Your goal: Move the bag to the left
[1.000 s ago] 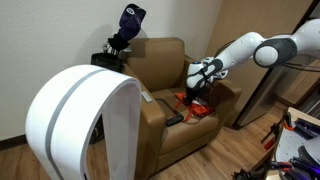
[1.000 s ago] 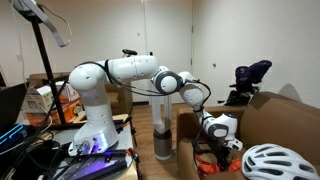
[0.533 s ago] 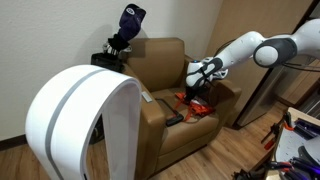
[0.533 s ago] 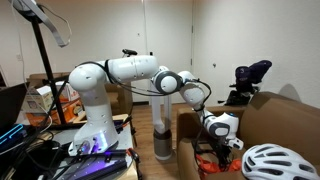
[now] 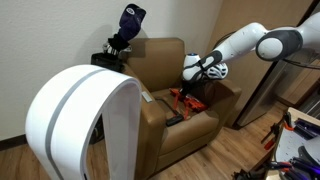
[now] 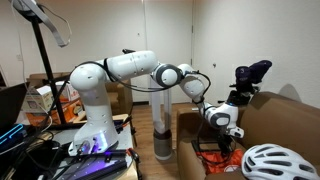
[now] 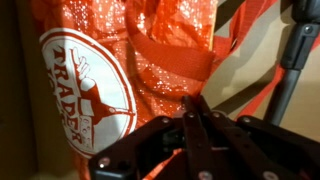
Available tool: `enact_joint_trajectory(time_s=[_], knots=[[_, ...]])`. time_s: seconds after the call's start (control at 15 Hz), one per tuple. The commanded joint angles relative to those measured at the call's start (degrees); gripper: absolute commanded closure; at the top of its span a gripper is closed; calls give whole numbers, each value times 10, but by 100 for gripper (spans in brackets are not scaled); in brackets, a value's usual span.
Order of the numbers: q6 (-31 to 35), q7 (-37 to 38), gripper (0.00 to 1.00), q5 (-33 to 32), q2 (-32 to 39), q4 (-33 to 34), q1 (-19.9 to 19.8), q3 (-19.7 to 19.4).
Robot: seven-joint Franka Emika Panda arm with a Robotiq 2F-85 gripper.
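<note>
The bag [image 7: 110,60] is orange-red and crinkly with a white round logo, and it fills the wrist view. In both exterior views it hangs below my gripper over the armchair seat [image 5: 188,97] [image 6: 213,152]. My gripper [image 7: 195,108] has its fingers pressed together on the bag's upper edge. It also shows in both exterior views [image 5: 199,72] [image 6: 224,118], raised above the seat. The bag's lower part still lies near the cushion.
A brown armchair [image 5: 160,60] holds the bag. A dark flat object [image 5: 173,119] lies on the seat's front. A dark blue golf bag [image 5: 127,30] stands behind the chair. A white helmet [image 6: 272,162] [image 5: 80,115] is close to the second exterior camera.
My gripper has risen and shifted away from the seat, drawing the bag's top up with it. The rest of the scene is unchanged.
</note>
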Motion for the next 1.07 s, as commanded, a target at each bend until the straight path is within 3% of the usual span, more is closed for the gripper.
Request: enact_joint_trajectory(time_s=[0.0, 0.27, 0.47, 1.0], knots=[[10, -6, 94, -11, -86, -82, 26, -7], [-16, -16, 95, 8, -132, -116, 37, 30], [-67, -11, 94, 18, -126, -104, 20, 81], [-88, -8, 94, 52, -93, -58, 29, 130]])
